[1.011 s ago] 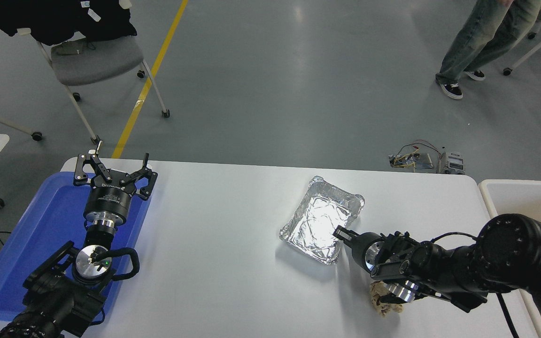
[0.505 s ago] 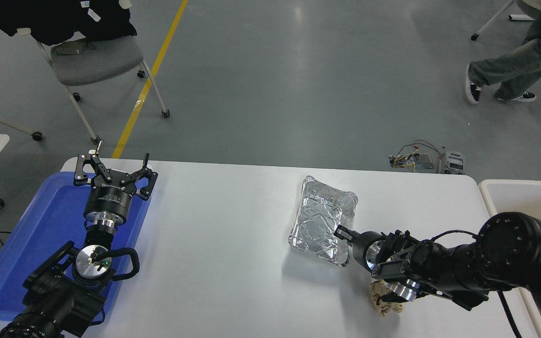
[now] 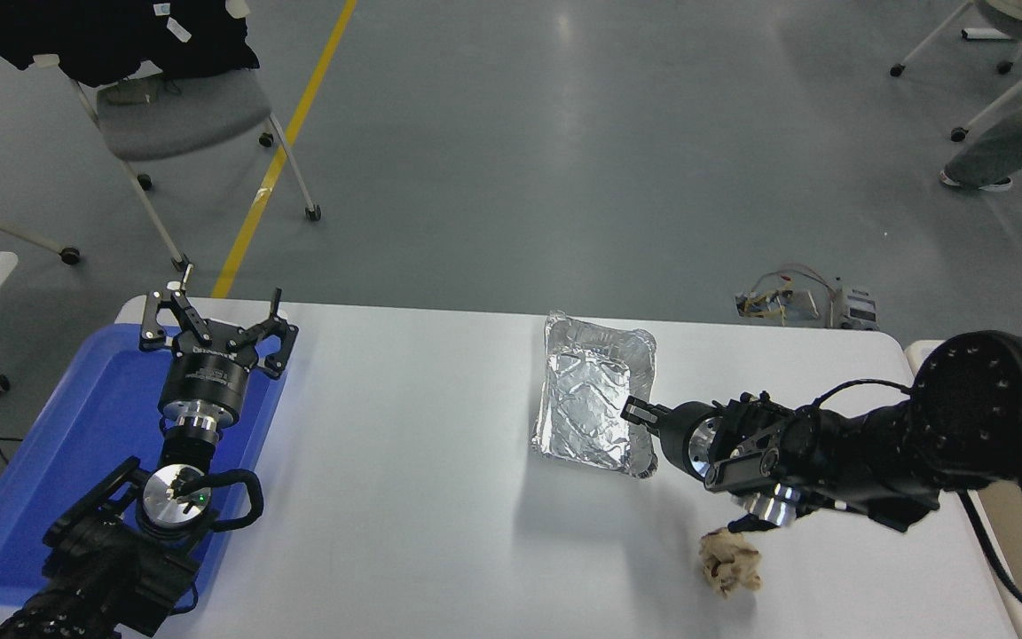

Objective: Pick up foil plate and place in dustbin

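The foil plate (image 3: pixel 589 399), shiny silver and crinkled, hangs tilted above the white table (image 3: pixel 404 426) right of centre, and its shadow falls on the tabletop below it. My right gripper (image 3: pixel 638 414) comes in from the right and is shut on the plate's right rim. Most of the dustbin (image 3: pixel 1021 532) is hidden behind my right arm at the far right edge, with only a strip of its beige inside showing. My left gripper (image 3: pixel 214 312) stays parked open over the blue tray.
A flat blue tray (image 3: pixel 76 444) lies at the table's left end under the left arm. A crumpled beige paper ball (image 3: pixel 730 564) sits on the table below my right wrist. Chairs and a person's legs are on the floor beyond.
My right gripper has lifted the foil plate off the table and carried it up and slightly left, turning it. The arm has risen clear of the paper ball. The person walked off right.
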Controlling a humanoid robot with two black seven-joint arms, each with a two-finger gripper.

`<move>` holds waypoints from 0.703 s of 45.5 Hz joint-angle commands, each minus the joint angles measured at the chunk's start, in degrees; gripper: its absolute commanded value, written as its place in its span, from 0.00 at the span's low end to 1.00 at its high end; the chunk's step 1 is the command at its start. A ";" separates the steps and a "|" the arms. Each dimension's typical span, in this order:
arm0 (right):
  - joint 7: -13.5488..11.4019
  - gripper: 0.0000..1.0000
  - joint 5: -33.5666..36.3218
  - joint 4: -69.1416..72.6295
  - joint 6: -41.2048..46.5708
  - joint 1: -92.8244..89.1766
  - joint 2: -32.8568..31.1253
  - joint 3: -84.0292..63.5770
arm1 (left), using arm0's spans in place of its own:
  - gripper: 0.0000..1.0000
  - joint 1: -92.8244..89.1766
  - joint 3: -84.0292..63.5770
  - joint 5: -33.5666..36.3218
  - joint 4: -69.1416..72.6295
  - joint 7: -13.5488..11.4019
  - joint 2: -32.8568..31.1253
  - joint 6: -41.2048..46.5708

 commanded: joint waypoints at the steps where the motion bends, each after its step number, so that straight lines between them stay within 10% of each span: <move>1: 0.03 0.00 -0.04 5.03 11.36 14.32 -4.88 -7.29 | 1.00 0.00 0.00 -0.01 0.01 -0.04 0.00 0.01; 32: -0.32 0.00 -10.41 4.94 38.79 36.29 -10.24 -16.17 | 1.00 0.00 0.00 -0.01 0.01 -0.04 0.00 0.01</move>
